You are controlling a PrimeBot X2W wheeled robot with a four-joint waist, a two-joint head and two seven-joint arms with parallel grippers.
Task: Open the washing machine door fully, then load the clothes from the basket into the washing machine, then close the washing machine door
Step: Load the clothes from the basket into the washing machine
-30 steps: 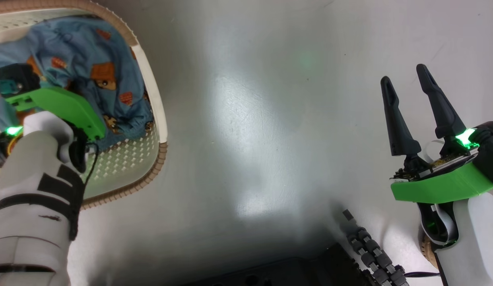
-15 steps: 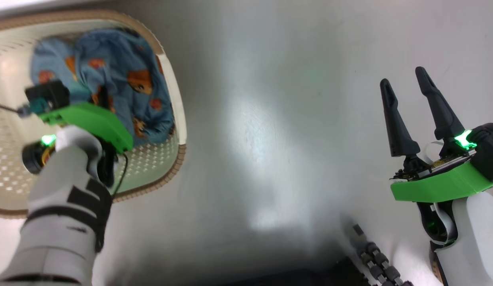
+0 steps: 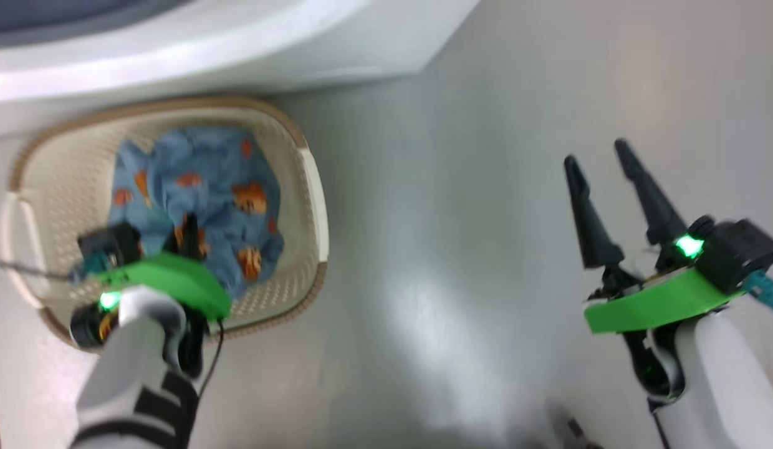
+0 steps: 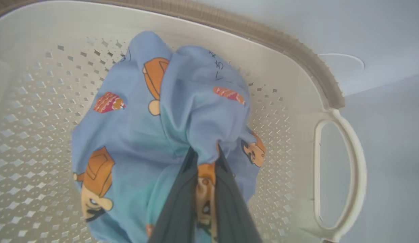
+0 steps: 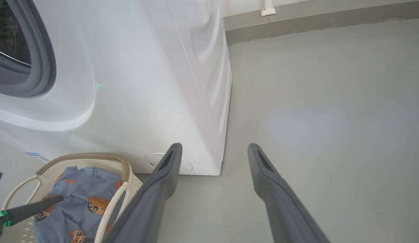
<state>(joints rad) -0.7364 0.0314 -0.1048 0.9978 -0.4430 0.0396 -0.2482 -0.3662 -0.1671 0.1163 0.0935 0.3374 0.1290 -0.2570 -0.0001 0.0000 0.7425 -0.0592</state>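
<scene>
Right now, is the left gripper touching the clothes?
Touching. The left wrist view shows the left gripper shut on the clothes, a fold of blue fabric pinched between its two dark fingers.

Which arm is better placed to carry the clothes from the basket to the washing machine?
Left. Its claw is shut on the clothes inside the basket; the right claw hangs open over the floor, holding nothing.

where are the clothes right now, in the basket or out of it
In the basket: the clothes sit bunched inside the basket's perforated walls, and the left gripper is shut on a fold of them.
</scene>
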